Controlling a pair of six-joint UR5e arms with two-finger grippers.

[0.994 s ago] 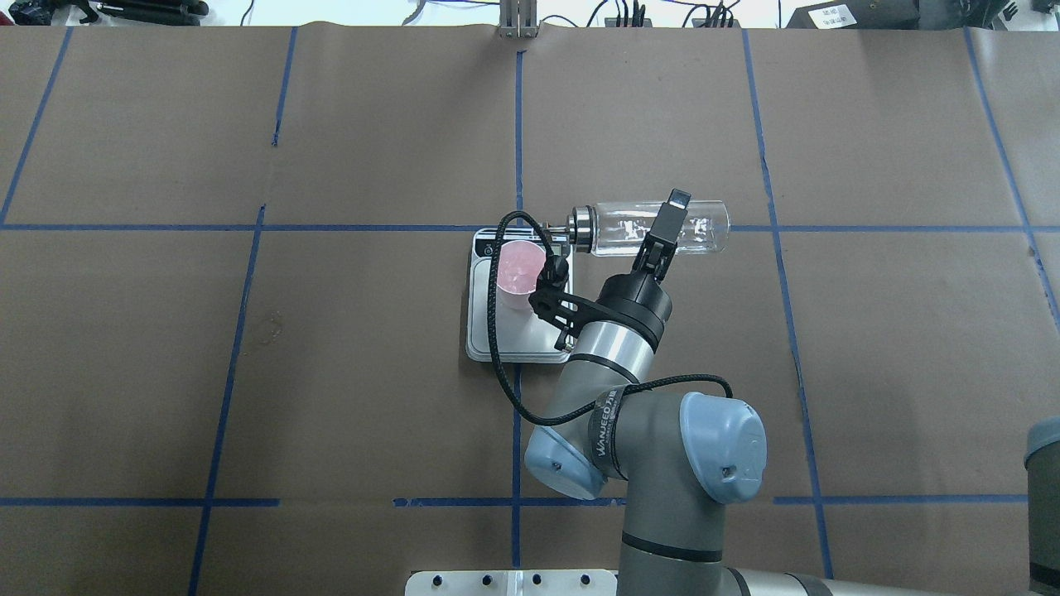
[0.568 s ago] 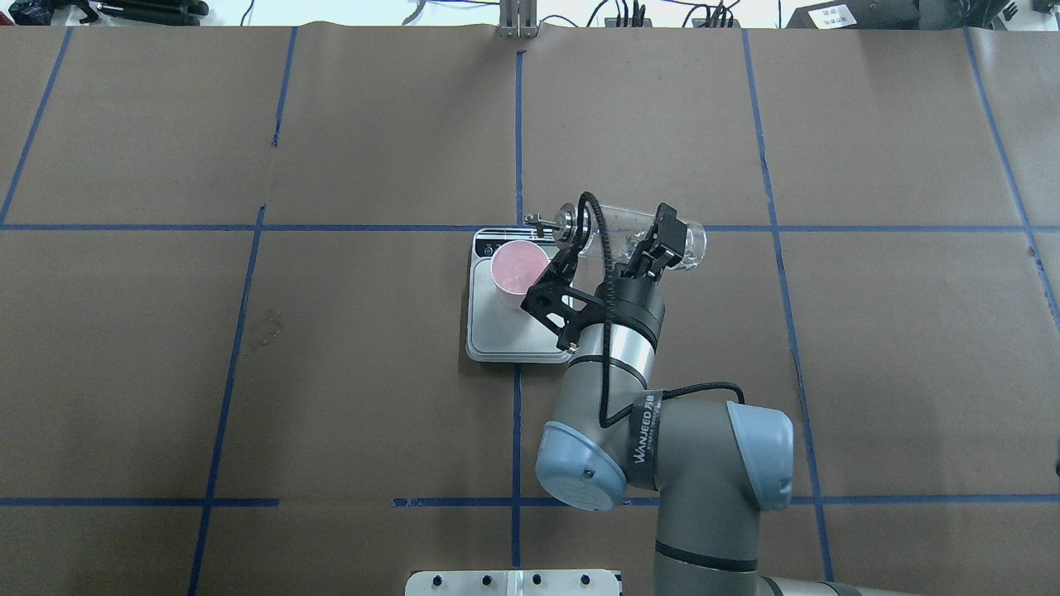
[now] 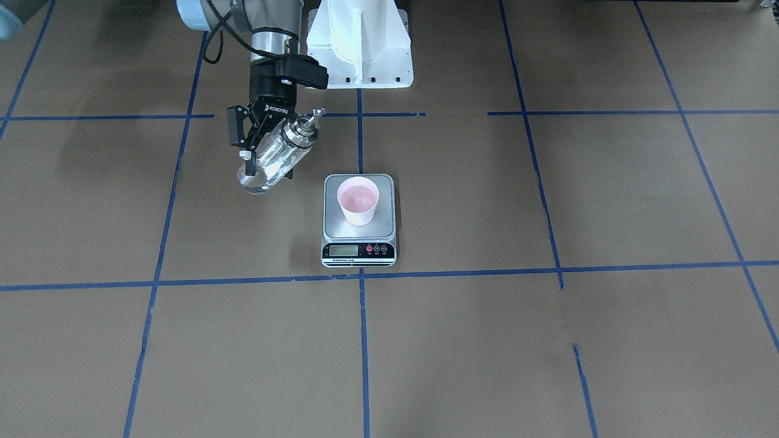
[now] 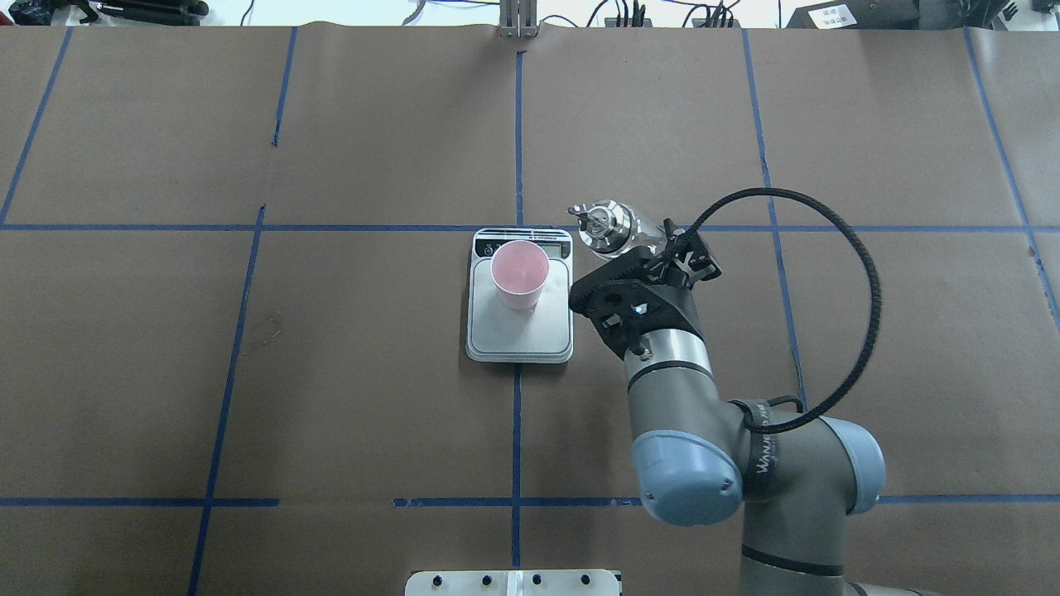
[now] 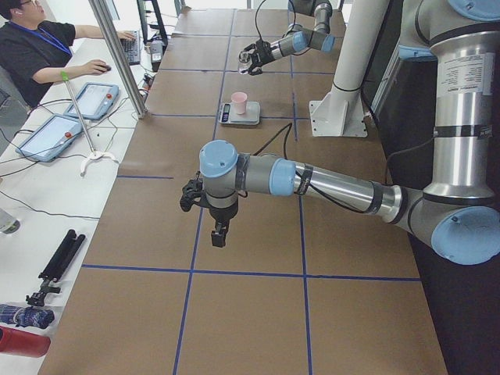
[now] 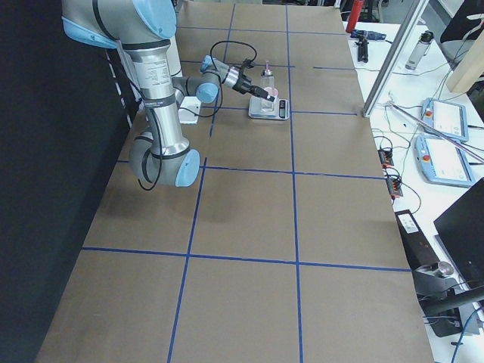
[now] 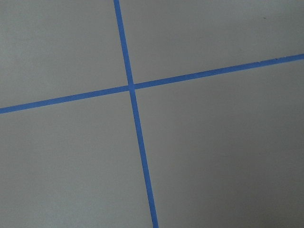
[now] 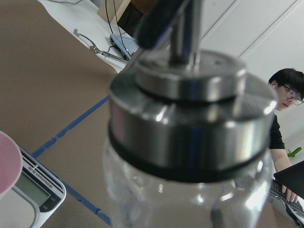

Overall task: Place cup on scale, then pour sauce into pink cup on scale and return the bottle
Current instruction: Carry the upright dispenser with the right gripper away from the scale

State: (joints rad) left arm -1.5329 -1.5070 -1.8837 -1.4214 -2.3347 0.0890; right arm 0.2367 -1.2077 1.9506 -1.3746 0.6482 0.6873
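My right gripper (image 3: pixel 266 163) clamps the small clear glass bottle with a silver cap and spout (image 3: pixel 283 151), tilted, cap uppermost, just right of the flat steel kitchen scale (image 3: pixel 332 226). The pale pink paper cup (image 3: pixel 358 201) stands upright on the scale's platform. Only brown paper table (image 3: pixel 548 182) with blue tape lines (image 3: pixel 426 272) lies between bottle and scale. My left gripper (image 5: pixel 219 234) hangs well apart; I cannot tell how wide it is.

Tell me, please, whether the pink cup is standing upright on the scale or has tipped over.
Upright: the cup stands on its base on the scale, its round open mouth facing up.
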